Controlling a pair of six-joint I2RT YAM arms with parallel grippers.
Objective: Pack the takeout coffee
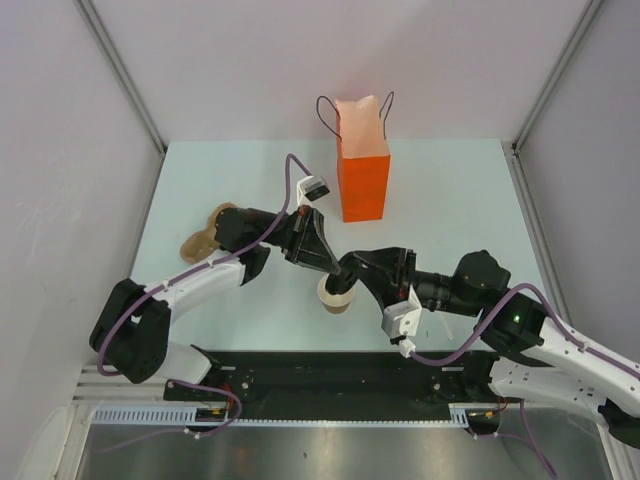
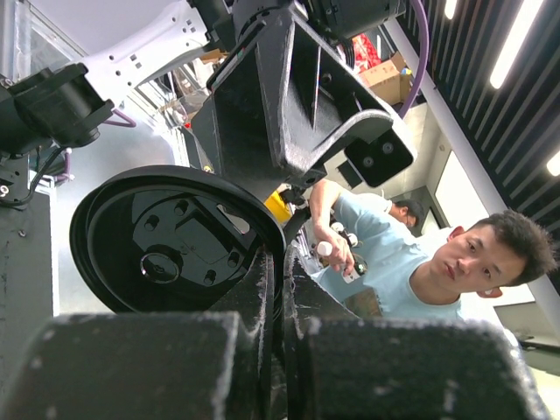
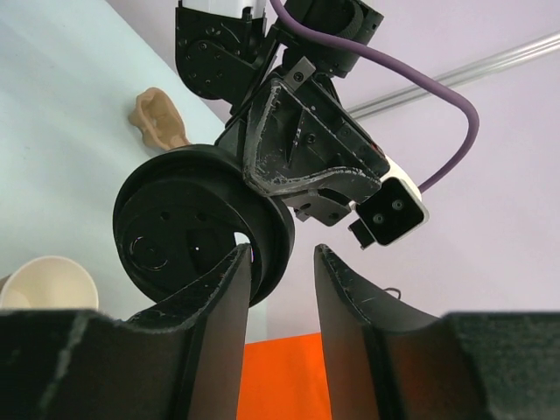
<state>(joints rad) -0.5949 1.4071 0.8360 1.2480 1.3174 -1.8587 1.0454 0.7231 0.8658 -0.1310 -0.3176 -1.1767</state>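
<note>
The tan kraft cup [image 1: 334, 299] stands open on the table, cream inside, right below both grippers; it also shows in the right wrist view [image 3: 48, 282]. The black lid [image 2: 171, 241] is off the cup. My left gripper [image 2: 280, 271] is shut on the lid's rim and holds it in the air above the cup. From the right wrist view the lid [image 3: 197, 232] hangs from the left gripper [image 3: 302, 166]. My right gripper [image 3: 284, 267] is open, its left finger against the lid's edge. In the top view the left gripper [image 1: 322, 255] and right gripper [image 1: 348, 272] meet over the cup.
The tall orange paper bag [image 1: 363, 168] with black cord handles stands upright at the back centre of the table, behind the grippers. A tan moulded piece [image 1: 203, 236] lies at the left beside the left arm. Grey walls close in both sides.
</note>
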